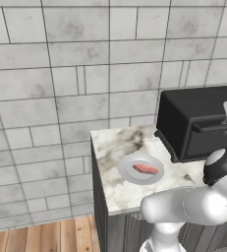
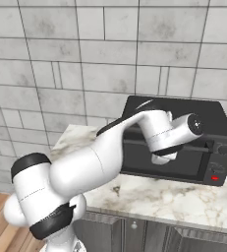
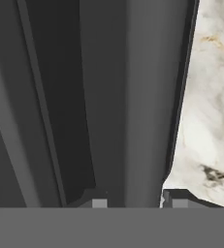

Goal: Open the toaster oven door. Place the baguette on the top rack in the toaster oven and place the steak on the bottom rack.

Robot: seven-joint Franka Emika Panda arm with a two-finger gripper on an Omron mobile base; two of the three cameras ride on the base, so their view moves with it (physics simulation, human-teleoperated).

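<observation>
**Tool at the handle bar of the closed oven door**

The toaster oven [image 2: 184,142] is a matte black box with squared edges, standing on a marble-patterned surface [image 2: 149,197] against a wall of grey stone tiles [image 1: 61,74]. The toaster oven door [image 2: 191,165] stands upright and shut, with a bar handle [image 1: 211,127] along its upper edge. The right base view shows the side control panel with a round knob and a small red light [image 2: 214,178]; the left base view cuts this end of the oven off at the frame edge.

The left base view alone shows the steak [image 1: 146,169], a flat pink-red slab lying on a round pale plate [image 1: 129,165] on the surface, just beside the oven's left end. In the right base view the white arm covers that area.

In the hand view the tool [image 3: 135,199] sits close against the door, its two dark fingertips [image 3: 99,200] standing on either side of a smooth grey vertical band, apparently the handle. Whether the pads press on it cannot be told. The base views hide the fingers behind the wrist.
</observation>
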